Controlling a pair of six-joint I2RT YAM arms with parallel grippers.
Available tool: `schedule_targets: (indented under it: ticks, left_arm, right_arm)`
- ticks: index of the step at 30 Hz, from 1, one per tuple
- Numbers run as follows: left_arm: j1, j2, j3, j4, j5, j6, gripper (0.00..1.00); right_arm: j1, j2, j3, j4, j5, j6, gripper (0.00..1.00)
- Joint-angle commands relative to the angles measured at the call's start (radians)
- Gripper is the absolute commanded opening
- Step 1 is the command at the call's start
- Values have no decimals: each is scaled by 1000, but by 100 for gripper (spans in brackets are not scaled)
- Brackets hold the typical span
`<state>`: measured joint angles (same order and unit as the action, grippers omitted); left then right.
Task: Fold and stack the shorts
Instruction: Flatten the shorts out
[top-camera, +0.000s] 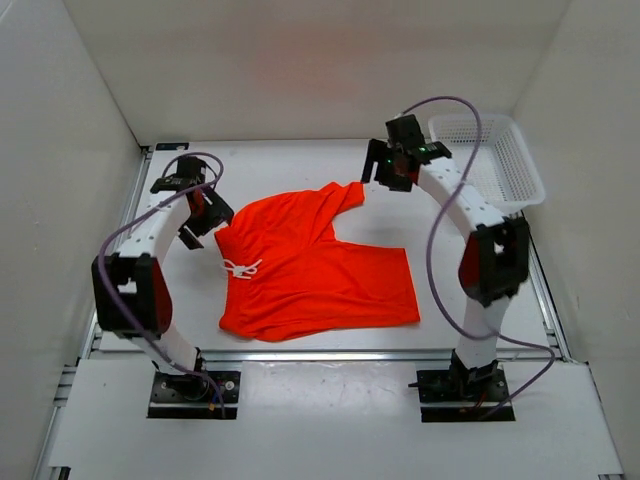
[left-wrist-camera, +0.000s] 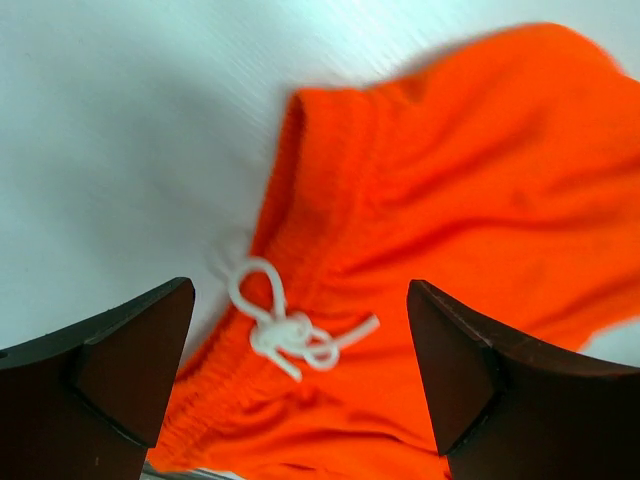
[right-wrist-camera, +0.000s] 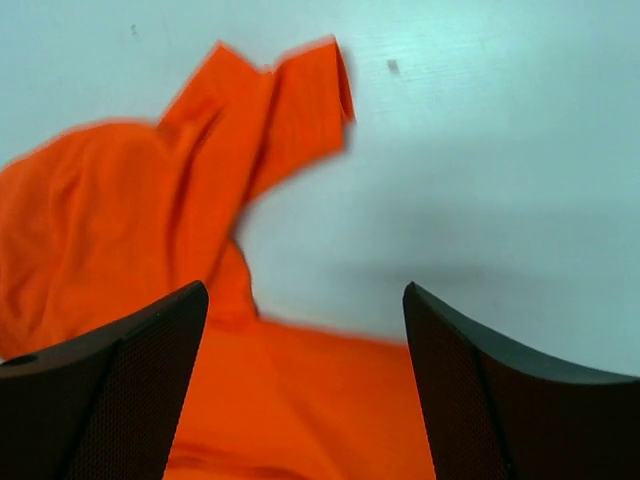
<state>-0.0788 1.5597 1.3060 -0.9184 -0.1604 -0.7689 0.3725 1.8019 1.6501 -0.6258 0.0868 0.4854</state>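
One pair of orange-red shorts (top-camera: 310, 265) lies rumpled mid-desk (top-camera: 300, 160), with the waistband and white drawstring (left-wrist-camera: 290, 325) toward the left arm and one leg flicked up toward the right arm. Both sets of jaws hang spread wide and empty, left jaws over the waistband, right jaws over that upper leg (nothing pinched in either wrist view). Probably light, limp cloth that sags unless taken at two points, so the waistband edge and leg hem look best. Count: one shorts, one drawstring, one white mesh basket (top-camera: 490, 160) far right, two arms.
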Motion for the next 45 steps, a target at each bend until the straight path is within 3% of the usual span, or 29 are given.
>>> schedule_targets:
  ticks: [1,7,11,14,16,18,20,22,23,26,32,37,42,43,45]
  left_arm:
    - [74,75,56,39,99,59,100]
    - [97,281,183,50,165,106,97]
    - [97,378,233,50,208,126,91]
    - [97,456,262,50,231,126,78]
    - [97,480,272,50,231,126,65]
    - [86,493,283,50,231,126,42]
    - [86,519,318,50,245,126,11]
    - [86,528,351,50,245,126,10]
    - [86,540,369,41,254,126,10]
    - [77,565,475,23,266,126,10]
    - [86,599,628,-66,237,145,10]
    - [105,619,627,-66,237,154,10]
    - [105,639,627,-66,228,154,10]
    - [105,639,627,-66,237,154,10]
    - [105,648,636,-66,237,154,10]
  right_arm:
    - [0,228,265,-68,-58,-79,82]
    - [0,592,731,-170,-82,-79,78]
    - [0,701,823,-180,-82,-79,81]
    - [0,746,823,-169,-82,-79,82]
    - [0,757,803,-160,-91,-79,82]
    - [0,766,792,-160,-91,-79,80]
    - [0,766,783,-149,-117,-79,66]
    - [0,766,783,-149,-131,-70,45]
    - [0,766,783,-135,-142,-70,26]
    - [-9,699,752,-95,-130,-56,1]
    - [-9,445,504,-29,-16,-82,1]
    - [-9,168,20,110,42,-103,1]
    - [94,-59,-280,132,114,-114,1]
    - [115,-91,-362,132,132,-114,14]
    - [164,-101,-429,121,133,-88,57]
